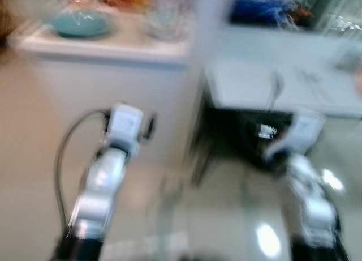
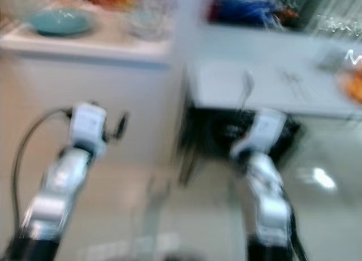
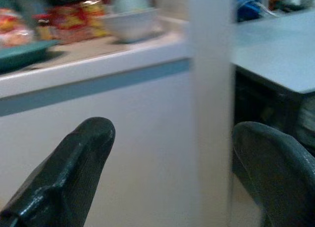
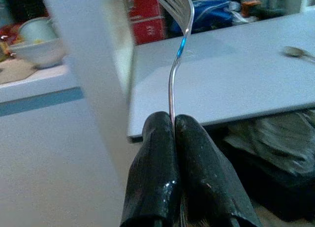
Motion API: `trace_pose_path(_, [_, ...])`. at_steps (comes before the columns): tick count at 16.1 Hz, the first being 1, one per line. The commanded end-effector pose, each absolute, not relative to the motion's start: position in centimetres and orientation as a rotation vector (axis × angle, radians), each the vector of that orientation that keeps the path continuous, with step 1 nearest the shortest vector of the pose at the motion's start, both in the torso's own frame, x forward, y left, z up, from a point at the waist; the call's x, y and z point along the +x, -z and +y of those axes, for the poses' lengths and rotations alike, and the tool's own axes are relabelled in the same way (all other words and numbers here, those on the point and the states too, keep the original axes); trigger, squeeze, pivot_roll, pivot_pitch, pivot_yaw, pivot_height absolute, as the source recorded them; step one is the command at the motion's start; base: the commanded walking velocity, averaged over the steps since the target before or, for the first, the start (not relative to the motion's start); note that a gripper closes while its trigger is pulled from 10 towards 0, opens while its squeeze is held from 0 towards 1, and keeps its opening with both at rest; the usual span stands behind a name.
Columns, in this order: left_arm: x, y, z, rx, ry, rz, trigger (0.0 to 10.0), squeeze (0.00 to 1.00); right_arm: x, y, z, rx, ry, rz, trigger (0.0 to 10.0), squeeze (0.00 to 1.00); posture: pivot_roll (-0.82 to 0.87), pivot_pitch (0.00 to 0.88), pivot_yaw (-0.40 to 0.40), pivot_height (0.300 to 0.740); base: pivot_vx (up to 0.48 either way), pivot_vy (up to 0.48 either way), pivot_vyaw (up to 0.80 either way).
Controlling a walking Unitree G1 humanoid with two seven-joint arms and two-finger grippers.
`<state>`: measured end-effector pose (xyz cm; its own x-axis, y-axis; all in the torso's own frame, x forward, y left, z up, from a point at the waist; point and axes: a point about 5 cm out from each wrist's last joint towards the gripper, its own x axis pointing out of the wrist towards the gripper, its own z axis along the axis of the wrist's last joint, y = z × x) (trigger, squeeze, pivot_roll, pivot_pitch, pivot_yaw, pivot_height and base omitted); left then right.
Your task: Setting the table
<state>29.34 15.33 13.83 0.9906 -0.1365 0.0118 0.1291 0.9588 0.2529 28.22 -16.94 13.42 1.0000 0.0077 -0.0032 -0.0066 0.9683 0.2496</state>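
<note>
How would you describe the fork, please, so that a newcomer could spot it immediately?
Find the pale grey table, then the right pincer raised before its near edge. The fork stands upright, pinched by its handle between the black fingers, tines up; unlike the spoon, it isn't lying on the tabletop.

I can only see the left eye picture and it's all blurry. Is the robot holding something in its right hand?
Observer: Yes. The right gripper is pinched shut on a fork, tines pointing up.
Child: And the other hand?
Observer: The left gripper is open, with nothing between its fingers.
Child: Is anything on the table yet?
Observer: A spoon lies on the grey table.
Child: What's on the counter?
Observer: A white bowl near a teal plate.
</note>
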Motion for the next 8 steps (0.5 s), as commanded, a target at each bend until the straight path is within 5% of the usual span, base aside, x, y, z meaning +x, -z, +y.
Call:
trace_pose_path(1, [29.3,-14.7,15.0,0.25,0.144,-0.06,10.0,0.0,28.5,-14.1,-17.2,0.246,0.004,-0.016,10.0,0.0,0.06,0.058,-0.021,0.74,0.0,-0.48,-0.77])
trace_pose_path(5, [29.6,-15.2,14.9,0.255,0.114,-0.075,10.0,0.0,28.7,-14.5,-18.2,0.221,0.024,-0.025,10.0,0.0,0.06,0.065,-0.027,0.74,0.0,-0.48,-0.19])
trace_pose_path(8, [30.0,-15.8,15.1,0.211,0.101,-0.085,10.0,0.0,28.7,-14.8,-18.4,0.222,0.035,-0.032,10.0,0.0,0.06,0.07,-0.033,0.74,0.0,0.0,0.0])
